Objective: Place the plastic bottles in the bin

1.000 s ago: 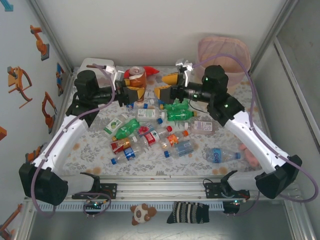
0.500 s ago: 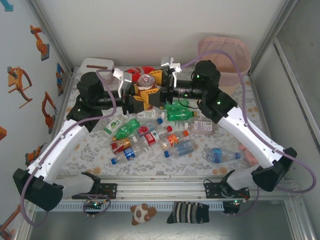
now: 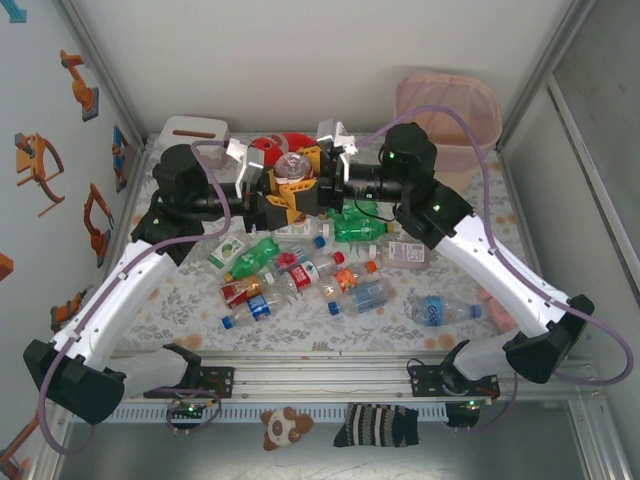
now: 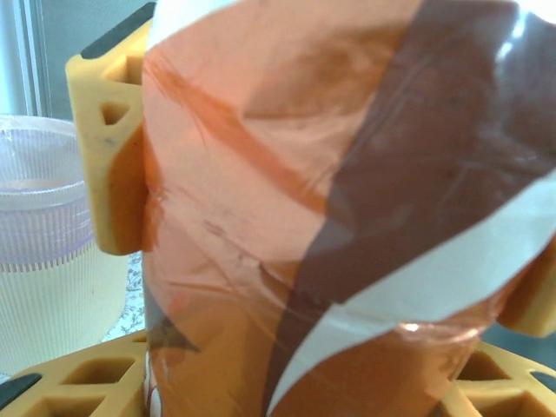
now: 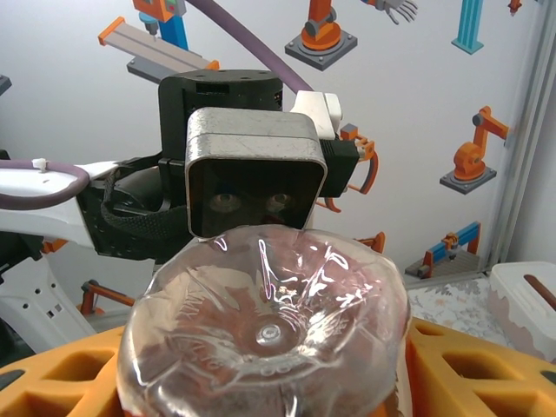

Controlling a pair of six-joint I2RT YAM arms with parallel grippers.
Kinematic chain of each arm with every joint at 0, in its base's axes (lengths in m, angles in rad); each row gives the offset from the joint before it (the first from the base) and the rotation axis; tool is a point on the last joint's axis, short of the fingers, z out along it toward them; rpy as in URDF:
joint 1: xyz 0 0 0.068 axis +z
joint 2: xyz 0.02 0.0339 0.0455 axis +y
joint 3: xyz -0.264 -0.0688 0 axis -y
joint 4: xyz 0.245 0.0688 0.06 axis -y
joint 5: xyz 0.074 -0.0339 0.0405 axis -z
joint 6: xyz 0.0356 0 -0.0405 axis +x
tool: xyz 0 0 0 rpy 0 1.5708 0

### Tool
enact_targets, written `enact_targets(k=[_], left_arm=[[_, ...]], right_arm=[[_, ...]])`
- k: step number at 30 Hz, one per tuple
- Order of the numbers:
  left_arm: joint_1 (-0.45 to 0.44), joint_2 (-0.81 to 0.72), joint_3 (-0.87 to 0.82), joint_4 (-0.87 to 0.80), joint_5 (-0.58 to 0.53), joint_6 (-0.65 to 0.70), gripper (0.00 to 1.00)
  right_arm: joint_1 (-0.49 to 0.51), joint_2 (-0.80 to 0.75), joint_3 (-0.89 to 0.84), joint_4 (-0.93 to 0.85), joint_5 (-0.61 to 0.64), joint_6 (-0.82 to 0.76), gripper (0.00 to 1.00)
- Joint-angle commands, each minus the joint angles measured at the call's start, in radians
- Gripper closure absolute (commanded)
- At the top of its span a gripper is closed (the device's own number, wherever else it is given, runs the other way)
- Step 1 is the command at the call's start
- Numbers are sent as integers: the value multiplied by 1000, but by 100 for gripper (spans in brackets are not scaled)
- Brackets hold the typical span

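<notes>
The orange-labelled bottle (image 3: 292,168) hangs in the air at the upper middle of the overhead view, above the far part of the table (image 3: 190,290). The left gripper (image 3: 275,195) is clamped on it. In the left wrist view the bottle (image 4: 330,217), banded orange, brown and white, rises between the yellow fingers (image 4: 61,387) at the bottom of the frame. The right gripper (image 3: 312,180) meets it from the other side. In the right wrist view its orange fingers (image 5: 469,365) flank the bottle's clear base (image 5: 265,334); whether they press on it I cannot tell. The bin (image 3: 470,155) stands at the upper right, well apart from the held bottle, and shows at the left edge of the left wrist view (image 4: 43,261). The other bottles (image 3: 300,268) lie heaped at the middle of the table, below both grippers in the frame
</notes>
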Motion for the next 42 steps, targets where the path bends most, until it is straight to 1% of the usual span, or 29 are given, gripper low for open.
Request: enact_targets(k=[1,2,3,5,8,13,17,19,20,23,26,31,35,39,42], left_arm=[[-10,-22,30,-28,-33,55,36],[-9,-29,30,-51,-56,70,31],[-6,-36,27,-70,-80,86,28],[-4,-49,22,-106,-136,111,23],[6,-61,13,-160,-228,133,19],[30,-75,-16,-199,-354,126,18],[41,-77,-45,-208,-402,112,18],[45,-78,-63,-201,-416,107,19],[49,-77,-84,-182,-425,105,20],[59,-67,-164,-95,-478,65,21],[63,-53,-192,-82,-516,37,24],[66,-61,-223,-53,-539,21,24],[69,-63,-219,-63,-558,28,24],[72,-63,-216,-89,-575,47,24],[74,-57,-220,-105,-586,55,25]], right_arm=[[18,-35,17,-21,62,-19,48],[17,-44,19,-32,100,-29,48],[15,-56,21,-45,147,-37,48],[4,-74,26,-73,224,-54,48],[-61,-92,34,-104,295,-39,48],[-244,-92,53,-122,369,62,48],[-394,-42,110,-164,448,117,48],[-441,4,158,-201,512,110,49],[-459,35,190,-226,565,110,49],[-514,123,262,-266,645,136,49],[-573,220,347,-290,650,190,49],[-627,401,538,-367,612,215,49],[-641,525,674,-461,599,199,49],[-647,621,752,-589,603,177,49],[-653,691,794,-682,583,168,49]])
